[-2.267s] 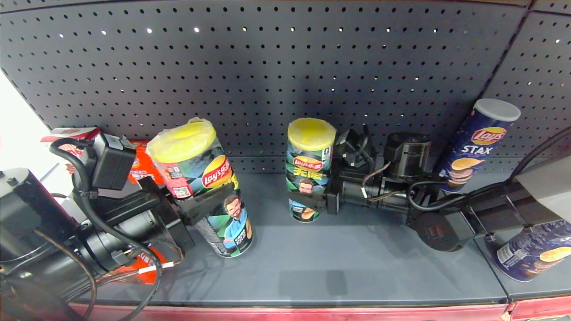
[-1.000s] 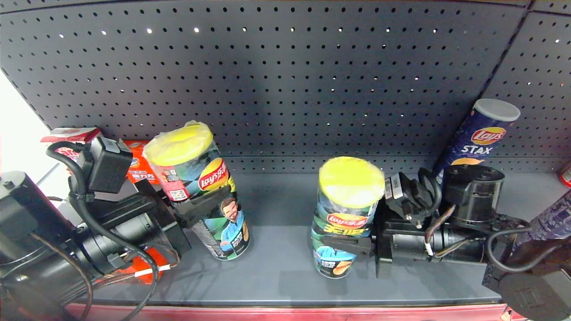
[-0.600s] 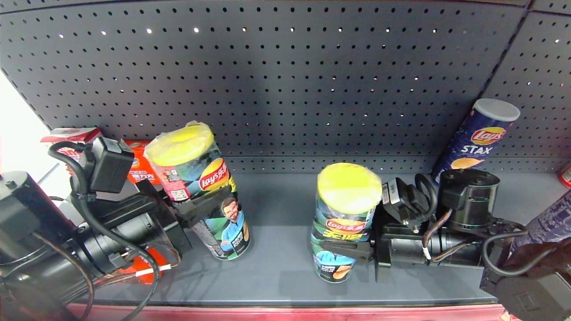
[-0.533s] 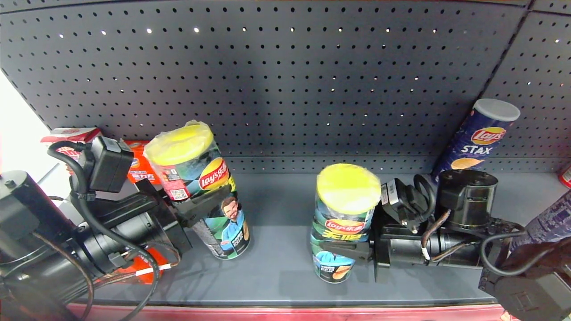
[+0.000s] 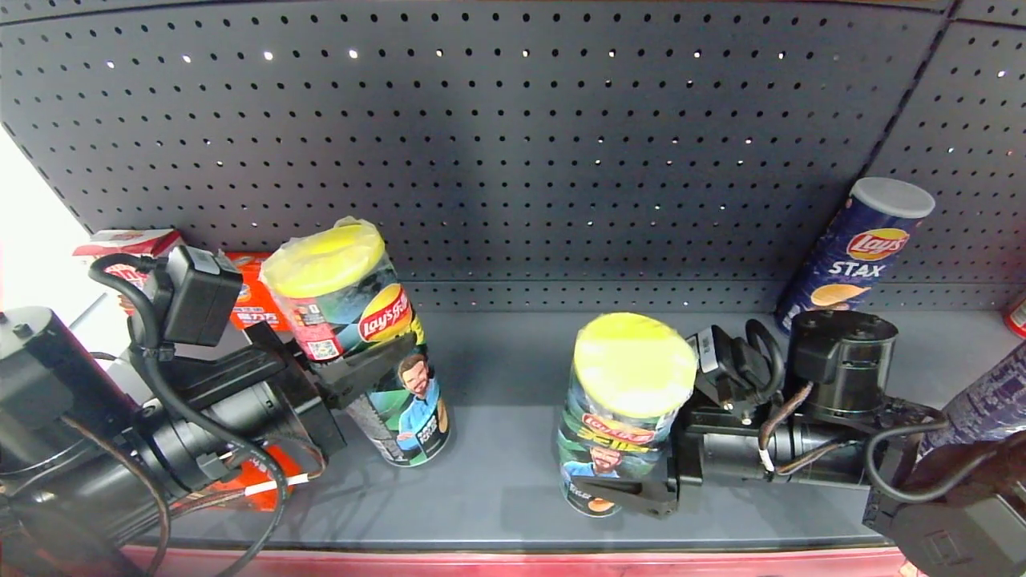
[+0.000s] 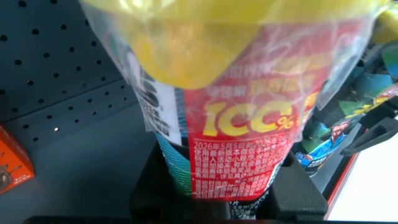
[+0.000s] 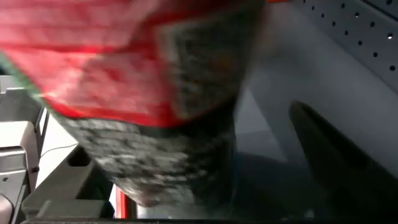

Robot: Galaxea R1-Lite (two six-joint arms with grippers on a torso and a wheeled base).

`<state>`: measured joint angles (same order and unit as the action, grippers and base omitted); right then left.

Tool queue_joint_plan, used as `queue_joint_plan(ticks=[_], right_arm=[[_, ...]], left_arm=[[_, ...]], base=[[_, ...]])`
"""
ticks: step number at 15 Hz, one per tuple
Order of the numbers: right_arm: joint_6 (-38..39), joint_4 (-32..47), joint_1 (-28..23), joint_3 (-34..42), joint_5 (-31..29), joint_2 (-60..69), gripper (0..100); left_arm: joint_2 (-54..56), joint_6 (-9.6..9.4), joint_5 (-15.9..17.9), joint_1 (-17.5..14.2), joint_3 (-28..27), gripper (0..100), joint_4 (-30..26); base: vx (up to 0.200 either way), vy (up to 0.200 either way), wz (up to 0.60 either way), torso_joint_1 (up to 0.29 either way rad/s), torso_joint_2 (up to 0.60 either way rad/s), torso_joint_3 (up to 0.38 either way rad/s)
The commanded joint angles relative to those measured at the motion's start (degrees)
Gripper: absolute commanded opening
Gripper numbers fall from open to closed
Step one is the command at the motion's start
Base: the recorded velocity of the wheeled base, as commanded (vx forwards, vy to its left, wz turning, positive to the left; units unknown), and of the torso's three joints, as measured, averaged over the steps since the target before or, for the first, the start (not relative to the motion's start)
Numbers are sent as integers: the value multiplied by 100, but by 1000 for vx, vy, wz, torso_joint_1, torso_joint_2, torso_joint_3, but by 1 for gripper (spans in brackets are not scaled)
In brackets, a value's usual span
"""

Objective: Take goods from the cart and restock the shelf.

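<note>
Two yellow-lidded chip cans are at the grey shelf [image 5: 497, 481]. My left gripper [image 5: 377, 365] is shut on the left can [image 5: 353, 320], which leans slightly and has plastic wrap around its lid. In the left wrist view this can [image 6: 230, 112] rises from the left gripper [image 6: 227, 199]. My right gripper [image 5: 621, 461] is open at the second can [image 5: 621, 401], near the shelf's front edge, its base close to the shelf floor. The right wrist view has that can [image 7: 149, 93] close up, with one dark finger [image 7: 342, 162] beside it.
A blue chip can [image 5: 858, 248] leans against the perforated back panel [image 5: 513, 160] at the back right. Another blue can [image 5: 982, 397] is at the right edge. Red and orange boxes [image 5: 252, 292] sit behind my left arm. A red strip [image 5: 513, 562] marks the front edge.
My right gripper has brought its can from the back of the shelf toward the front and right, then a little lower, turning it slightly. The left arm and its can have stayed put.
</note>
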<state>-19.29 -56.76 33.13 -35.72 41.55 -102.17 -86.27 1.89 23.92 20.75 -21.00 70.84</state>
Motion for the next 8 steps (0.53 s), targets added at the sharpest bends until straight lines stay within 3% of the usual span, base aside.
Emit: queue_joint_plan(ticks=[1, 8], right_arm=[[4, -2, -26, 91, 3, 136, 100], [4, 7, -510, 399, 29, 364, 100]], left_arm=[[5, 4, -1, 8, 9, 0, 0], [5, 4, 8, 8, 9, 0, 0]], base=[[0, 0, 0, 0, 0, 0], [0, 0, 0, 0, 0, 0]])
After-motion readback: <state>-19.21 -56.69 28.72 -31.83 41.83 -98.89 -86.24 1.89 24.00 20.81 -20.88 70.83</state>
